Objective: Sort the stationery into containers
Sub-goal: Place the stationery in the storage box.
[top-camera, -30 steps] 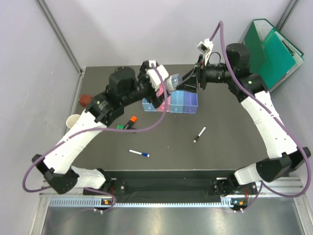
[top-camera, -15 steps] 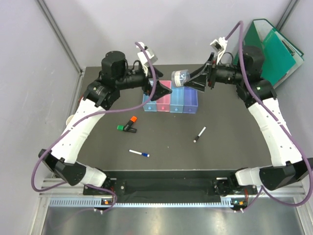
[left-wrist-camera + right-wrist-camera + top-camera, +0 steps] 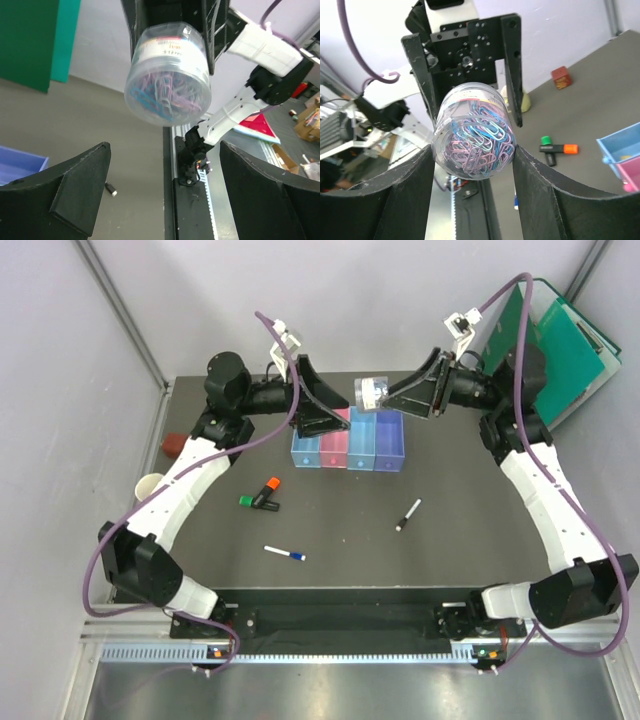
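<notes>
My right gripper [image 3: 388, 397] [image 3: 472, 150] is shut on a clear round tub of coloured paper clips [image 3: 371, 393] [image 3: 473, 132] [image 3: 167, 75], held in the air above the containers [image 3: 350, 447], a joined row of light blue, pink, light blue and purple-blue bins. My left gripper [image 3: 330, 410] [image 3: 165, 165] stands open and empty, facing the tub from the left without touching it. On the table lie an orange-and-black highlighter [image 3: 268, 487] [image 3: 560, 148], a green highlighter [image 3: 255, 502], a white pen with a blue cap [image 3: 285, 554] and a black-and-white marker [image 3: 408, 515].
A pale yellow cup [image 3: 150, 485] and a small red-brown block [image 3: 175, 445] sit at the table's left edge. Green folders [image 3: 560, 345] stand off the back right corner. Grey walls close in the back and left sides.
The right gripper has lifted the tub up and back a little. The left gripper has turned almost in place, and the right wrist has risen.
</notes>
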### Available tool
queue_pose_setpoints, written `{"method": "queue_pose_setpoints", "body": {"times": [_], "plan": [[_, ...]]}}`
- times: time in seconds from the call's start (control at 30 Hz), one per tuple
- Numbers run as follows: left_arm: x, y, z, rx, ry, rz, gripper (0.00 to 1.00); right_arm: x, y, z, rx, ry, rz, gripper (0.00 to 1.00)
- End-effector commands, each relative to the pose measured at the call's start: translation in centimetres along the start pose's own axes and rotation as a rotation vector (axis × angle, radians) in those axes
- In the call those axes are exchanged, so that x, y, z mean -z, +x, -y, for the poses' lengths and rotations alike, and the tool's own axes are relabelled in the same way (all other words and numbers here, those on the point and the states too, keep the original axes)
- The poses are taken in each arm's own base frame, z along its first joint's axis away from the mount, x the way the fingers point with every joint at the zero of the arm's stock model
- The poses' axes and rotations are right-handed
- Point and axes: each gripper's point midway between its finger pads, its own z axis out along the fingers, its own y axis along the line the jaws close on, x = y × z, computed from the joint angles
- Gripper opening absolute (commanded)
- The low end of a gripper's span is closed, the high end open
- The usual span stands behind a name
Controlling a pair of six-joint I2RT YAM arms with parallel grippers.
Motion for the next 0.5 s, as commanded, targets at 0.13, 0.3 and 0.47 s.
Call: {"method": "queue_pose_setpoints", "body": {"times": [0.13, 0.3, 0.47], "plan": [[-0.46, -2.64, 2.38, -0.088, 0.116, 0.042, 0.93, 0.28, -0.25, -2.12, 0.018, -0.093, 0.012, 0.12], [-0.72, -2.97, 2.25, -0.094, 0.113, 0.051, 0.93, 0.25, -0.02, -2.34, 0.009, -0.105, 0.017, 0.12], [-1.11, -3.06, 1.98, -0.095, 0.111, 0.052, 0.93, 0.05, -0.14, -2.25, 0.011, -0.104, 0.022, 0.12]]}}
